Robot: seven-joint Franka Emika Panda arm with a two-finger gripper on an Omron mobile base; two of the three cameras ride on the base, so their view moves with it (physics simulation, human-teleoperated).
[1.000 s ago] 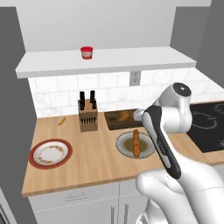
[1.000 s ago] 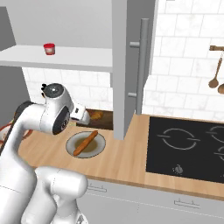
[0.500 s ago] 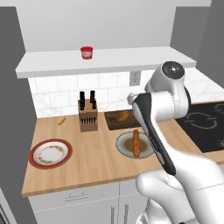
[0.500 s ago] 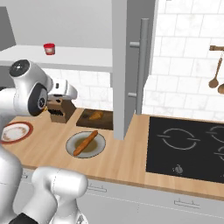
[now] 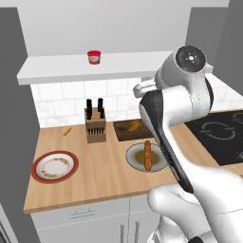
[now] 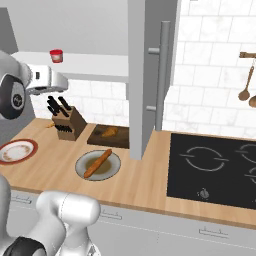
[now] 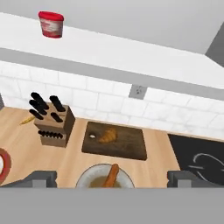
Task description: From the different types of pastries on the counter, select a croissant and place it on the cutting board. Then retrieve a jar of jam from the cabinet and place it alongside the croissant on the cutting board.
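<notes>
The croissant (image 5: 135, 126) (image 7: 108, 135) lies on the dark cutting board (image 5: 124, 134) (image 6: 100, 140) (image 7: 131, 146) at the back of the counter (image 5: 99, 175). The red jar of jam (image 5: 94, 57) (image 6: 56, 55) (image 7: 51, 24) stands on the white cabinet shelf (image 5: 123, 66) (image 7: 131, 50). The long baguette stick (image 5: 147, 155) (image 6: 97, 163) rests in a grey plate in front of the board. My gripper (image 7: 112, 178) is open and empty. It hangs high over the counter, below shelf level and to the right of the jar.
A knife block (image 5: 95, 124) (image 7: 52, 122) stands left of the board. A red-rimmed plate (image 5: 54, 166) sits at the counter's left end, with a small orange scrap (image 5: 67, 131) behind it. A black hob (image 6: 215, 165) lies to the right, past a grey column (image 6: 150, 75).
My arm has risen and pulled back from the cutting board, lifting the hand up toward shelf height. The croissant stays on the board.
</notes>
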